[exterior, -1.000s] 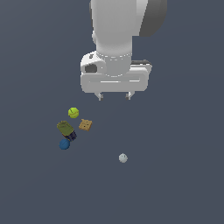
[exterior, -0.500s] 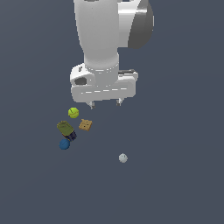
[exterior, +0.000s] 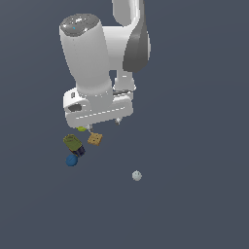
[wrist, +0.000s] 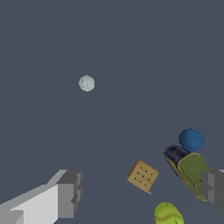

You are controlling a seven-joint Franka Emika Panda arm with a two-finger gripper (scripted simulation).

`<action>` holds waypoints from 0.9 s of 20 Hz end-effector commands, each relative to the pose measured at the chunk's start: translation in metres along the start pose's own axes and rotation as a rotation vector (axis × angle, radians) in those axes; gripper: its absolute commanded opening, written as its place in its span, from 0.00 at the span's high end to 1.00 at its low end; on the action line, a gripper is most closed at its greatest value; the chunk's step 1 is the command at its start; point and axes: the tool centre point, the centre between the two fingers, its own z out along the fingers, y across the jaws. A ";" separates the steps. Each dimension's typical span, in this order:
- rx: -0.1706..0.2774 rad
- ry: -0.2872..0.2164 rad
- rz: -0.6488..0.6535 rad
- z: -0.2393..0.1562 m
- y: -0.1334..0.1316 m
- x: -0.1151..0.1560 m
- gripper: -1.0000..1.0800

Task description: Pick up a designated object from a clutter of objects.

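Note:
The designated can point(exterior: 74, 144) has an olive-green top and dark navy sides and lies in the clutter at the exterior view's left. It also shows in the wrist view point(wrist: 190, 170), close to one fingertip point(wrist: 214, 188). My gripper point(exterior: 103, 125) hangs open and empty well above the floor, not yet over the tan tile point(exterior: 95, 139). In the wrist view the tile shows between the fingertips. The blue ball point(exterior: 72, 160) touches the can's near end. The yellow-green ball point(exterior: 81, 129) is mostly hidden behind my hand and shows in the wrist view point(wrist: 168, 214).
A pale grey ball point(exterior: 136, 175) lies apart from the clutter, toward the exterior view's right, and shows in the wrist view point(wrist: 86, 83). The floor is plain dark grey.
The arm has swung toward the exterior view's left and come down toward the clutter. The hand now covers most of the yellow-green ball. The objects have not moved.

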 end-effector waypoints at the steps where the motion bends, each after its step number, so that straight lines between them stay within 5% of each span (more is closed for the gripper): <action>1: 0.000 -0.001 -0.041 0.010 0.013 -0.003 0.04; 18: -0.005 -0.011 -0.315 0.079 0.094 -0.037 0.04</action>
